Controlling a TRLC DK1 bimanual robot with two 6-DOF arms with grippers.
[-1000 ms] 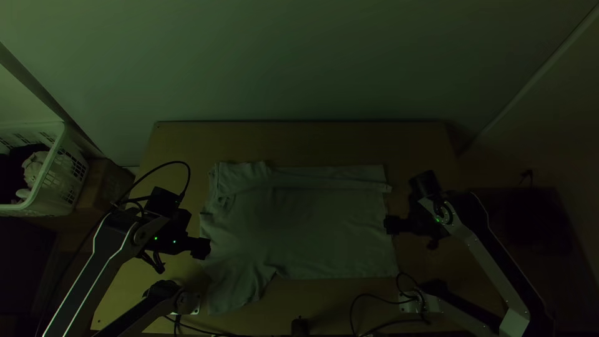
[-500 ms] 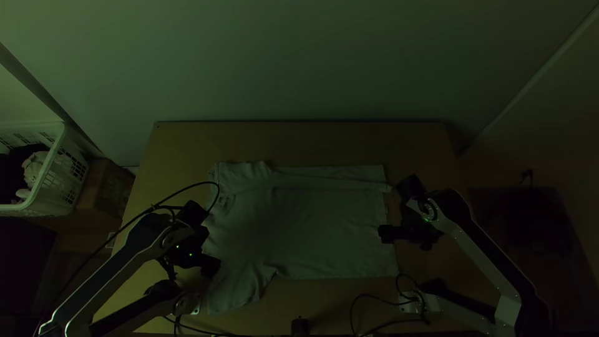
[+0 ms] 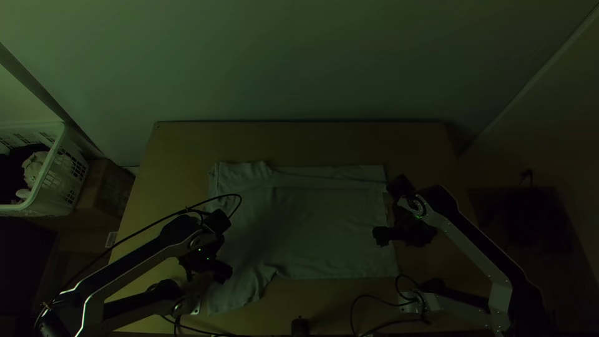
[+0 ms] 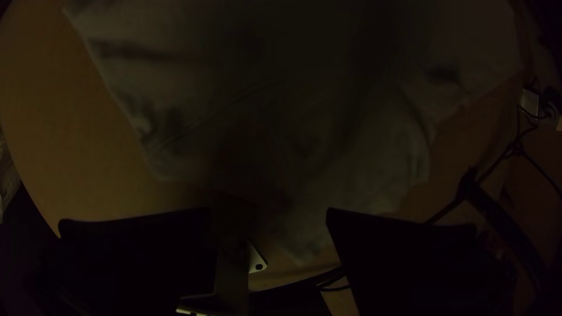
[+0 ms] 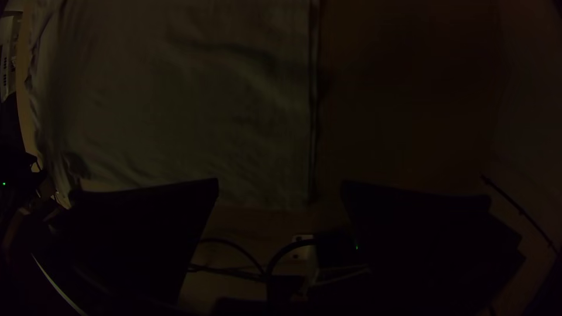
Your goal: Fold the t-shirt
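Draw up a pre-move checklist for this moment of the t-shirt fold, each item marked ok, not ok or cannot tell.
1. Left black gripper, flat fingers apart: ok.
2. Right black gripper, flat fingers apart: ok.
3. Pale cloth t-shirt wholly on the light wooden table: ok.
4. Near sleeve folded inward: not ok, it juts towards the table's near edge.
5. Both grippers raised clear of the cloth: cannot tell.

Dim lighting throughout.
In my wrist views I note dark corners, shadow across the t-shirt (image 4: pixel 363 158), and a bowed table (image 4: pixel 52 117) edge.
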